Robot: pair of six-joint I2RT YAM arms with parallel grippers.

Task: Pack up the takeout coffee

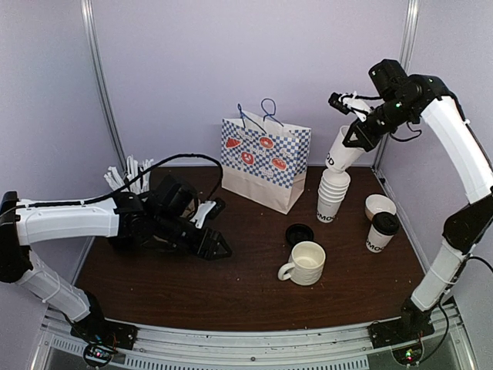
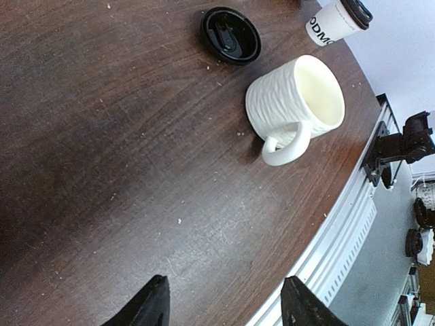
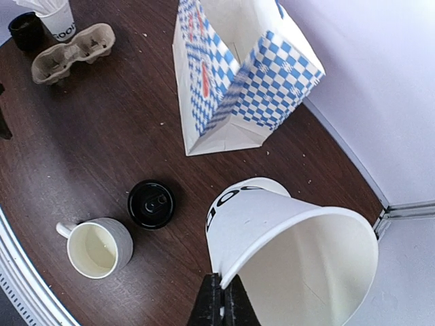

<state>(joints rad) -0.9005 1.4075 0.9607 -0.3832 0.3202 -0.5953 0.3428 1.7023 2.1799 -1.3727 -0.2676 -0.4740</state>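
One lidded cup (image 2: 327, 24) reads "ODMO"; right end effector (image 3: 221, 292) pinches lidless cup (image 3: 272, 224).

The left arm (image 1: 69, 220) stretches low from 8 o'clock, its gripper (image 1: 218, 248) hanging near 9 o'clock with jaws apart, aimed toward 4 o'clock. The right arm (image 1: 462, 146) rears high at 2 o'clock, its gripper (image 3: 221, 299) pinched tight on a paper cup (image 3: 272, 224) by the rim.

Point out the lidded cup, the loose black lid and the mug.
lidded cup (image 1: 380, 237), top view, white side wall
loose black lid (image 1: 299, 233), top view, its middle
mug (image 2: 285, 109), left wrist view, ribbed outer wall
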